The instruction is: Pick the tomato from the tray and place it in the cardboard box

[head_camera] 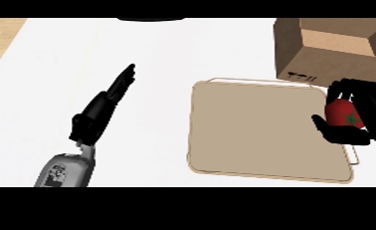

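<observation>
A red tomato [343,113] with a green stem mark sits in my right hand [337,133], whose fingers and thumb curl round it at the right edge of the tan tray [257,129]. Whether the tomato is lifted off the tray I cannot tell. The open cardboard box [323,50] stands just behind the tray at the top right. My left hand [99,109] rests open on the white counter to the left, fingers straight and pointing away, well apart from the tray.
The white counter [110,50] stretches wide to the left and behind the tray. A dark rounded object [150,19] shows at the top edge. A strip of wooden surface [9,32] borders the counter at the far left.
</observation>
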